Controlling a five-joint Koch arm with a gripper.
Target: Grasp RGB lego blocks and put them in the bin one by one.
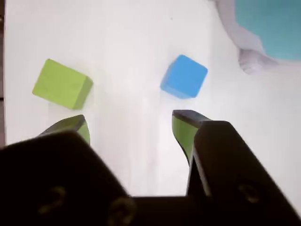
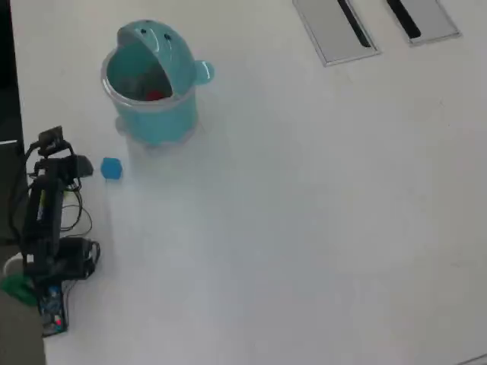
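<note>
Tabletop [image 2: 304, 213] comes first: a broad white surface, bare but for two grey panels [image 2: 335, 29] at its far edge in the overhead view. Next in size is the arm [image 2: 46, 220], folded along the left edge of that view, with loose cables beside it. The bin [image 2: 156, 84] stands just beyond the arm, teal, its hooded lid tipped back, and something red [image 2: 156, 95] shows inside it, which I take to be the red block already dropped in.

That leaves two blocks. The green block [image 1: 62, 84] lies at the left of the wrist view; the overhead view does not show it, as the arm covers that spot. The blue block [image 1: 184, 76] sits near the bin's base, and the bin's rim fills the wrist view's top right corner.

The tool [image 1: 131, 129] has its jaws half open and grips nothing. Both blocks lie ahead of the tips, each a little outside the gap: the green one off the left tip, the blue one just beyond the right tip.

By my reading, the step in hand is lining up for the second pick. The next move calls for choosing one block, shifting sideways until it is centred between the jaws, moving forward around it, then closing. Either block seems equally reachable.
</note>
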